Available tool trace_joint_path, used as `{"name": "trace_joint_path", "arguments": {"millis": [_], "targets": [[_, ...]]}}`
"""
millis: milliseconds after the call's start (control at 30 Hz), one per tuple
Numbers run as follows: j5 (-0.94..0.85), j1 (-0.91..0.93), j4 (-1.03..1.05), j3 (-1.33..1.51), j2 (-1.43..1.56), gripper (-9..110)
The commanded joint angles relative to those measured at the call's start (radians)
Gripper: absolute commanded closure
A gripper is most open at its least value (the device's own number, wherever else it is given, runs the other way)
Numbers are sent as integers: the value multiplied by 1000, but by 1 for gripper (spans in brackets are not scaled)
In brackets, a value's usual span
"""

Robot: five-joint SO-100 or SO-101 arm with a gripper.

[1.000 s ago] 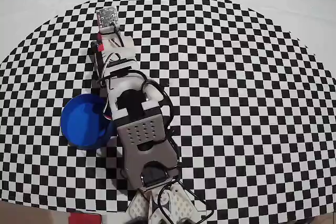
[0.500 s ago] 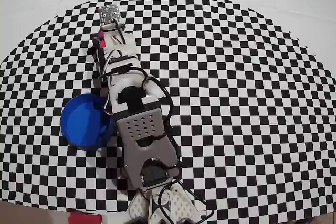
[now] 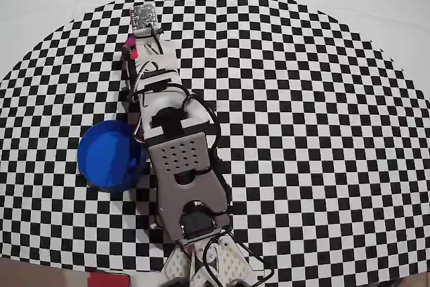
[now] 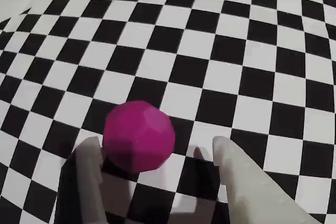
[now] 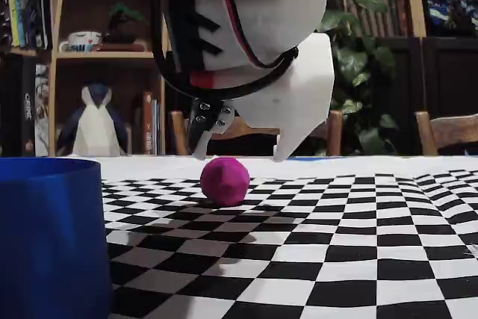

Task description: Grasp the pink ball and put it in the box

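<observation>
Since a second ago the arm has stretched further from the box (image 3: 111,154), carrying the gripper (image 5: 237,156) out over the ball (image 4: 139,136). The ball sits on the checkered cloth (image 3: 322,132), well apart from the box and past it along the arm's reach. The jaws stand wide and empty, straddling the ball from above without touching it, likely so they can drop around it.

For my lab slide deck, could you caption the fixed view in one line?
Open white two-finger gripper hovers above small magenta-pink ball on checkered cloth, round blue box in foreground.
</observation>
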State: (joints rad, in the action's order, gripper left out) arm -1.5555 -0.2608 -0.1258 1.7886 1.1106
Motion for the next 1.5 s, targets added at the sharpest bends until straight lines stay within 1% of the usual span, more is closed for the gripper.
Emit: {"name": "trace_joint_path", "arguments": {"millis": [0,633,1467], "targets": [[6,-2,-9,-37,9,77],[-6,-11,-8,-41,-6,75],[-5,-17,14,-156,-91,75]]}}
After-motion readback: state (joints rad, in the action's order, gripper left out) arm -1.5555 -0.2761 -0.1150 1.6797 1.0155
